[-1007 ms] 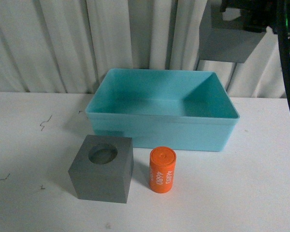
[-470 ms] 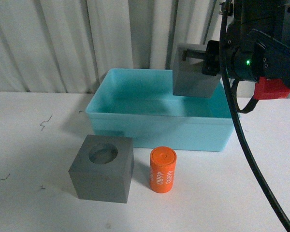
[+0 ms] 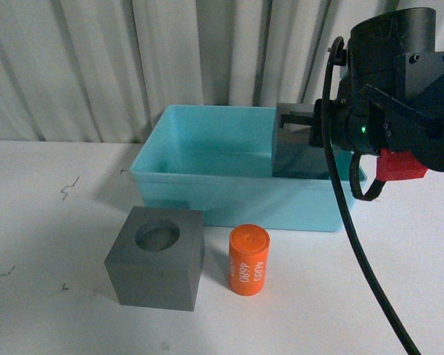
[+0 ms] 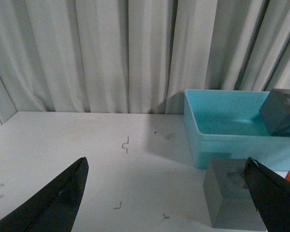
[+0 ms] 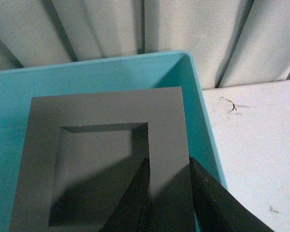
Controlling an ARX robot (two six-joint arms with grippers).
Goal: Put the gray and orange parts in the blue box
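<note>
The blue box (image 3: 244,201) stands at the back of the white table. My right gripper (image 3: 312,124) is shut on the gray cube with the rectangular slot (image 3: 290,151), which sits low inside the box's right end. In the right wrist view the fingers (image 5: 135,193) pinch one wall of that cube (image 5: 101,116), one finger inside the slot, with the box floor (image 5: 87,77) beyond. In front of the box rest the gray cube with the round recess (image 3: 157,259) and the upright orange cylinder (image 3: 249,260). My left gripper (image 4: 165,162) hangs open over the table, left of the recess cube (image 4: 232,198).
A pale pleated curtain (image 3: 96,66) closes off the back. The right arm's black cable (image 3: 355,244) hangs over the table's right side. Small dark marks (image 4: 126,144) dot the white tabletop left of the box.
My right arm has come down and left with the slotted cube, from high above the box's right corner into the box's right end. The recess cube and cylinder have not moved.
</note>
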